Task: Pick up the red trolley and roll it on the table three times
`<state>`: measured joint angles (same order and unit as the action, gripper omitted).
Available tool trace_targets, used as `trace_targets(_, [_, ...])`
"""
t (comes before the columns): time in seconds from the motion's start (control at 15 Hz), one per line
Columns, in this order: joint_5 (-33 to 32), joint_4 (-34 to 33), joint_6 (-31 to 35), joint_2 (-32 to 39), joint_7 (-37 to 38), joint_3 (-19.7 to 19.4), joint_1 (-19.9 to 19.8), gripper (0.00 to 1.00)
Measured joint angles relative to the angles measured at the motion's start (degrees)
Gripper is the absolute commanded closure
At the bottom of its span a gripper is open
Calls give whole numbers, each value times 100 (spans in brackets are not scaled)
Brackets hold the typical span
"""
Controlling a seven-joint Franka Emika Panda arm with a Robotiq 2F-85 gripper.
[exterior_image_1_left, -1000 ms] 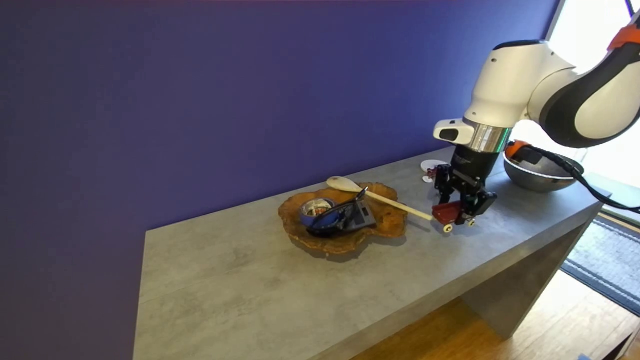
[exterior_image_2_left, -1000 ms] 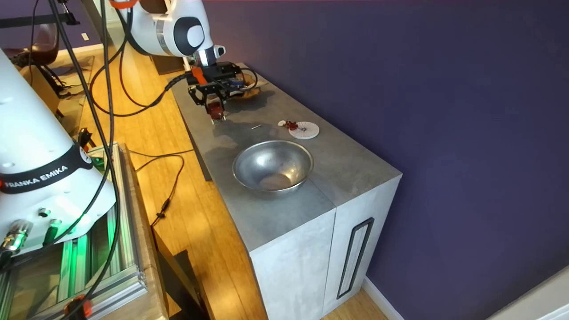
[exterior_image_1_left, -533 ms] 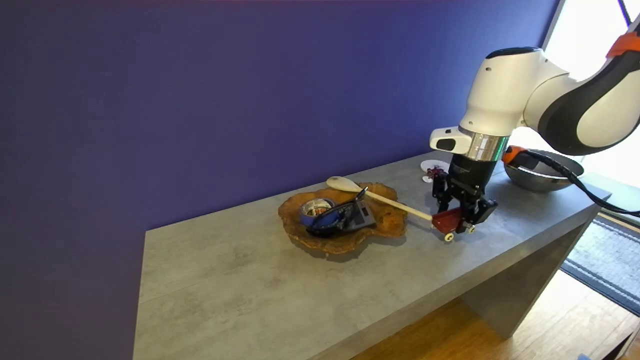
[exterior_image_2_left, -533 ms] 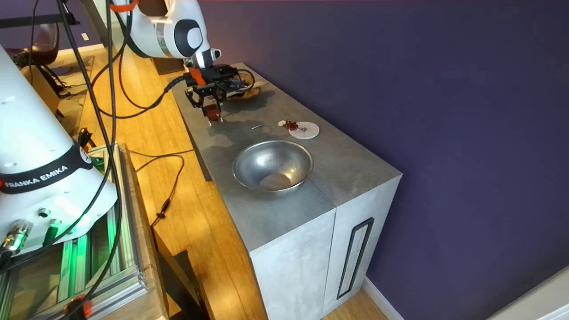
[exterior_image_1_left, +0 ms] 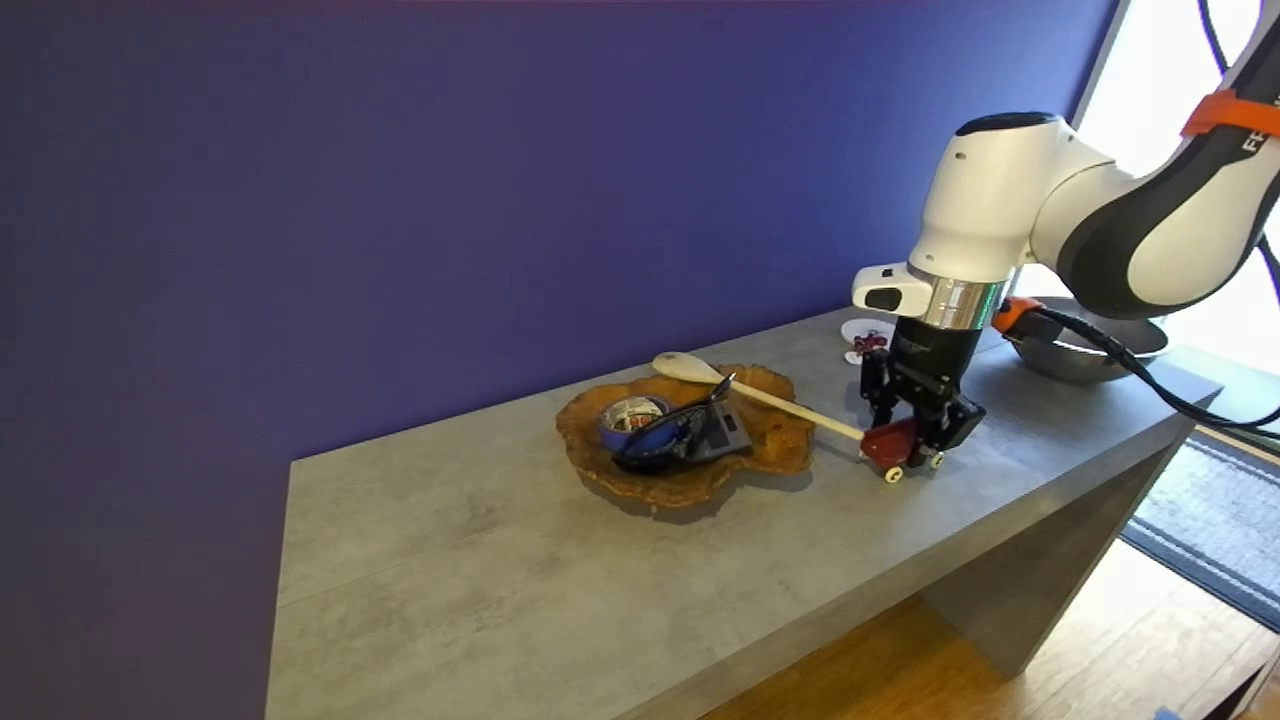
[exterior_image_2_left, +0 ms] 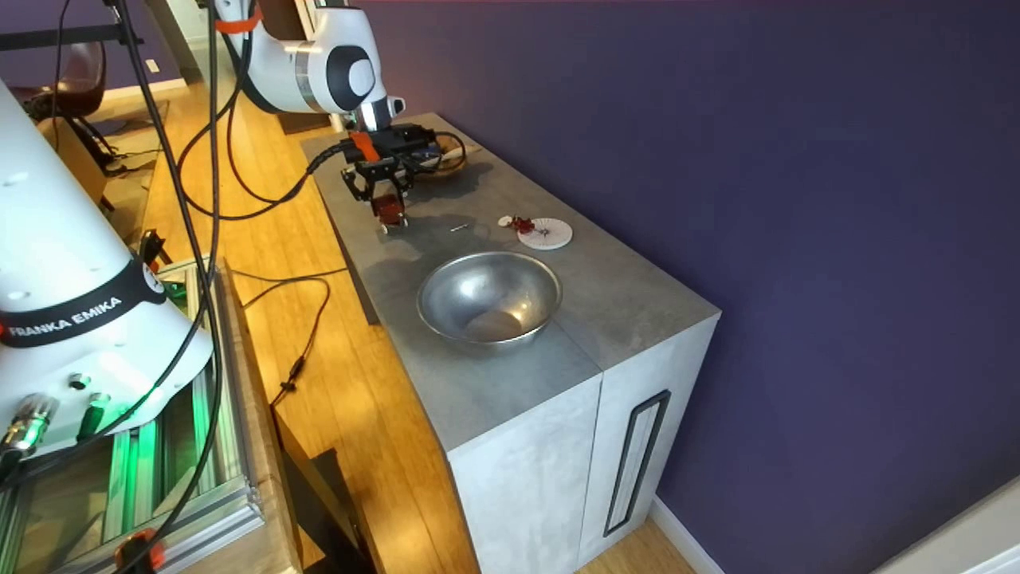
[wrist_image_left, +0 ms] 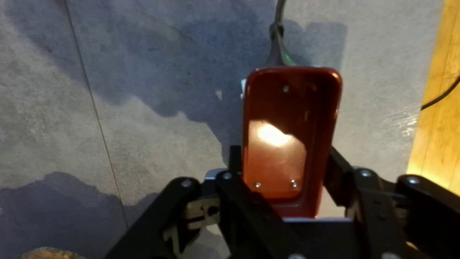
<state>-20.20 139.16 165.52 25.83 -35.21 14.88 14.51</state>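
Observation:
The red trolley is a dark red, shallow toy cart with small pale wheels. It shows in both exterior views and fills the middle of the wrist view. My gripper points down with its fingers on the trolley's two long sides, shut on it; the wrist view shows both fingers against its walls. The trolley is at the surface of the grey table or just above it; I cannot tell whether all its wheels touch. The trolley looks somewhat tilted in an exterior view.
A wooden platter holds a blue tape roll and black items. A wooden spoon lies across it, its handle end close to the trolley. A metal bowl and a white dish stand on the table. A purple wall borders the back.
My gripper, shut on the trolley throughout, has come down a little toward the table. In the last half second it has hardly shifted sideways.

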Motion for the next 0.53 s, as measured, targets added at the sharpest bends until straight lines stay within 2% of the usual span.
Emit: trace_targets(0.53, [-311,15,-105,-54,0,-387,-15,70])
